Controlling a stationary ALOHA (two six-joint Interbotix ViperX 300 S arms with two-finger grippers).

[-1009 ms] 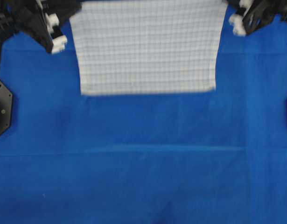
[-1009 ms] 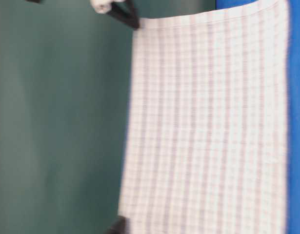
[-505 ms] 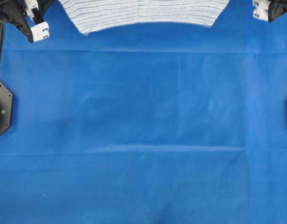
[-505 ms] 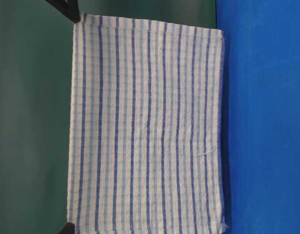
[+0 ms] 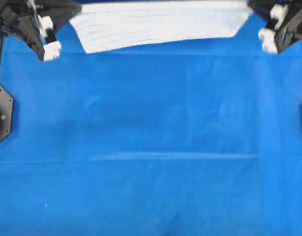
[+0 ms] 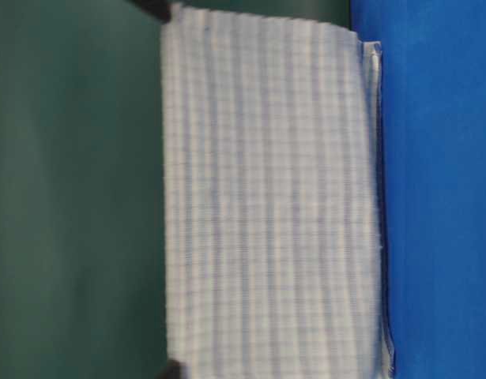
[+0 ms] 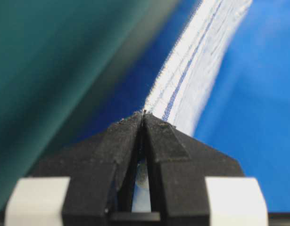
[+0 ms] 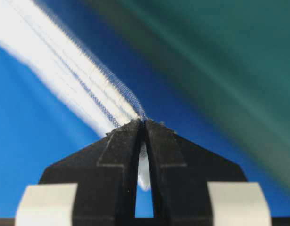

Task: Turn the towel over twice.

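a blue table covering [image 5: 151,147] is spread over the whole work surface, with a green wall behind. the towel [image 5: 160,24] is held up over the far edge, its lower hem at or just above the covering. one upper corner is pinched in the pressed-together left gripper [image 7: 144,115], the other in the right gripper [image 8: 144,121]. the cloth is judged light, soft and limp, best gripped at corners. its long axis is stretched side to side between the grippers.

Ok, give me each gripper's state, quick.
Left gripper: shut on the towel.
Right gripper: shut on the towel too.
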